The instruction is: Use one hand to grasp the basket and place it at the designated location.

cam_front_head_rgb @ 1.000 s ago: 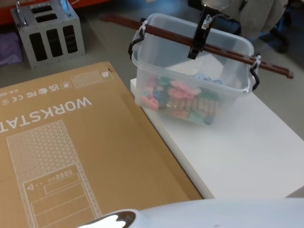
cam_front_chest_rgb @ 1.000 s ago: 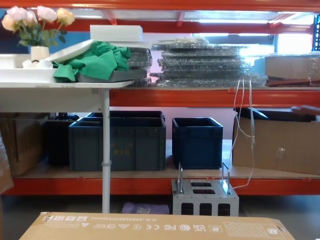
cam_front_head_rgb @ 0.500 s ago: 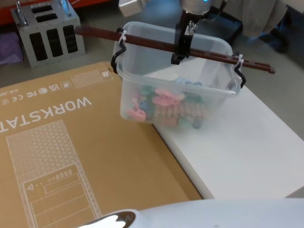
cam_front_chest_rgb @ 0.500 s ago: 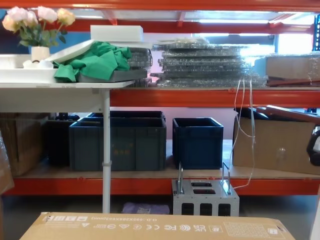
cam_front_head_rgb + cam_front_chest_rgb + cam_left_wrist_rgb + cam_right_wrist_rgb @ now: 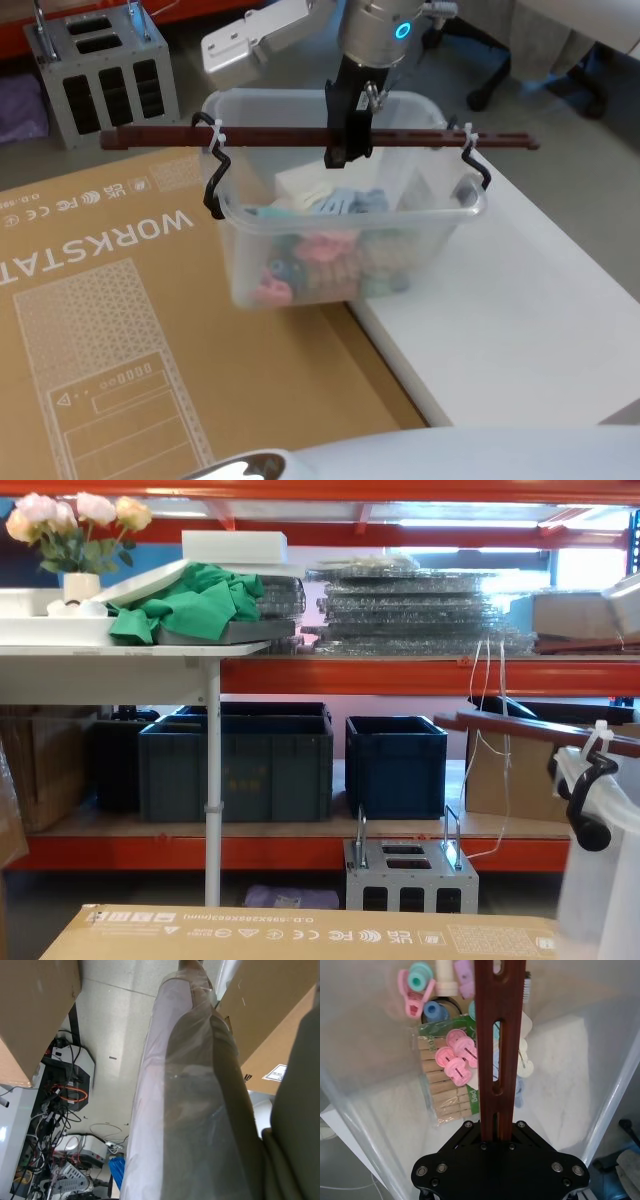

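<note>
A clear basket (image 5: 245,250) is held up by its long brown handle (image 5: 250,140). The handle is gripped in the middle by the right gripper (image 5: 345,155), and the black fingers are closed tight on it. The basket is seen over the right edge of the big cardboard box (image 5: 120,330), partly over the white table (image 5: 530,310) just beside the box. Pink and blue pegs (image 5: 325,250) are piled inside the basket. A grey metal crate (image 5: 100,75) is set behind the box.
</note>
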{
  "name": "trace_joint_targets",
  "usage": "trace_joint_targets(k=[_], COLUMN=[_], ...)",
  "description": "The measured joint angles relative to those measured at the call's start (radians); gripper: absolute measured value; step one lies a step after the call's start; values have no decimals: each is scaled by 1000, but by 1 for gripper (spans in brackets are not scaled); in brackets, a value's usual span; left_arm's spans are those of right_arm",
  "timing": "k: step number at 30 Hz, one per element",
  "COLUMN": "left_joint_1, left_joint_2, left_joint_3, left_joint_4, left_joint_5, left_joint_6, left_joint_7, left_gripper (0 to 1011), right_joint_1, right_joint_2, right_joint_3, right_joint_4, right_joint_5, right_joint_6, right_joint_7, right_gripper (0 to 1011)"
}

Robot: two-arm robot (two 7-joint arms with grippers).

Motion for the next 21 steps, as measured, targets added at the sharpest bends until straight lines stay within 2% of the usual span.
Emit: trace_joint_targets(k=[10,21], left_joint_1=[0,0], left_joint_2=[0,0], left_joint_3=[0,0], left_joint_4=[0,0], left_joint_5=[0,0], left_joint_6=[0,0], left_joint_7=[0,0], left_gripper=[0,0], right_joint_1=[5,8], right_joint_2=[6,-11], right_joint_3=[-31,-67], right_joint_4=[-70,-121], right_joint_5=[-12,-23], right_joint_6=[-11,2], right_joint_7=[-8,-16], right_gripper=[0,0])
